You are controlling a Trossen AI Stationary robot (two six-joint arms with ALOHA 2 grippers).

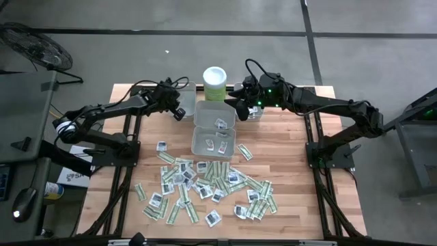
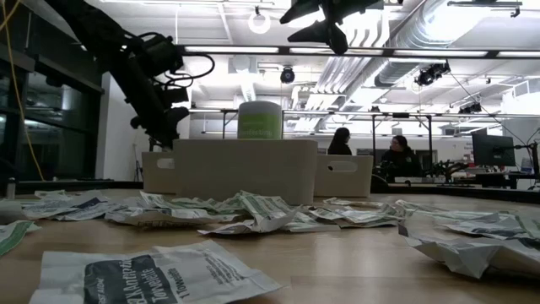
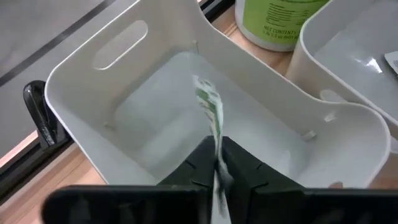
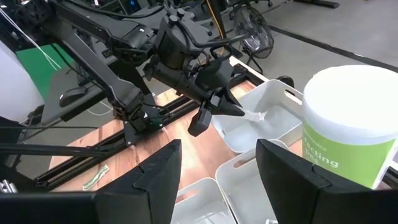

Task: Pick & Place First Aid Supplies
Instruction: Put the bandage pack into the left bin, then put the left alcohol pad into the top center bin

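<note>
High view, left to right: left pincer (image 1: 179,109) hangs over the far-left bin (image 3: 124,81), clamped on a narrow green-white packet (image 3: 211,109) dangling above its floor. Canister (image 1: 214,83) stands far centre. Right pincer (image 1: 240,108), fingers apart, hovers beside it. Loose packets (image 1: 205,188) litter the near surface (image 1: 287,150).
</note>
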